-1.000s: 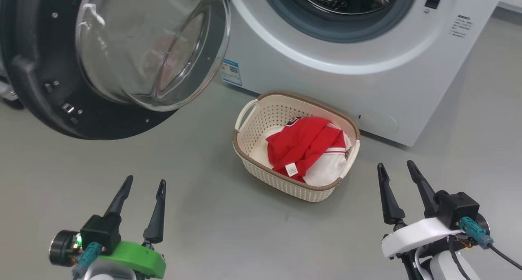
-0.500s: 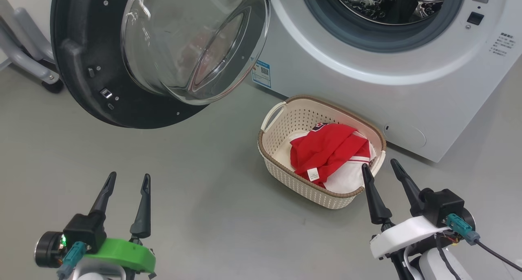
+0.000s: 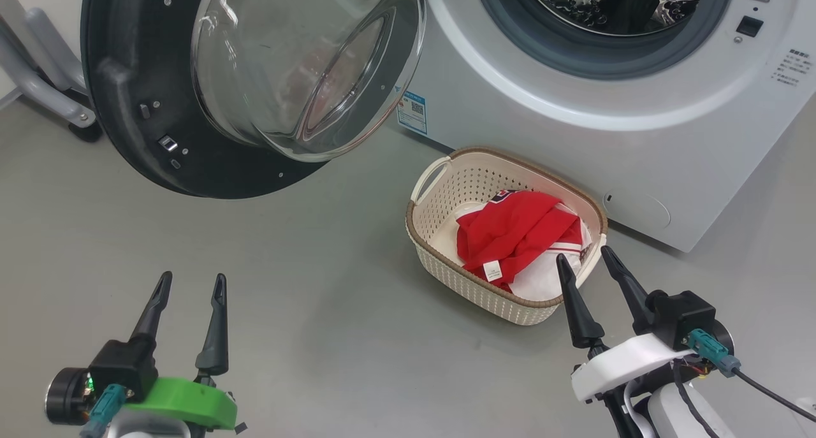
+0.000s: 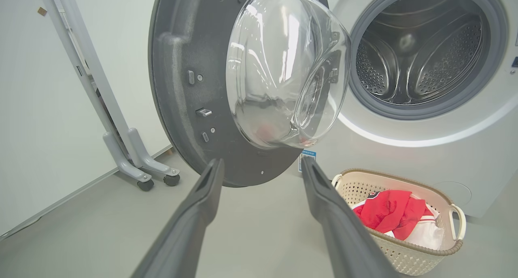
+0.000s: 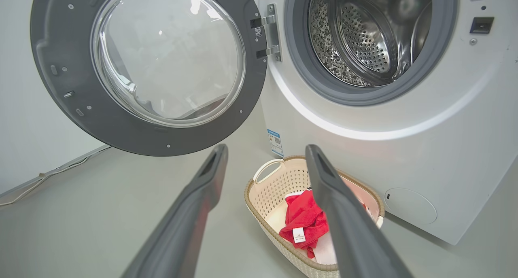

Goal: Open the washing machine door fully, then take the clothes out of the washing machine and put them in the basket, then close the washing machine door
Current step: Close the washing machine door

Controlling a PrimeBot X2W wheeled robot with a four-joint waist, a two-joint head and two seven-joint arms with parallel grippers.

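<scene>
Clothes (image 3: 510,224) in basket (image 3: 503,154) | washing machine door (image 3: 127,74) wide open | left hand (image 3: 194,277), right hand (image 3: 583,254) both spread, empty | risk: weak push leaves door unlatched, or swing clips basket

The head view's top edge cut off the door (image 3: 121,106) and the washing machine (image 3: 574,145); the print on the blue label (image 3: 412,111) seemed too small to read
</scene>
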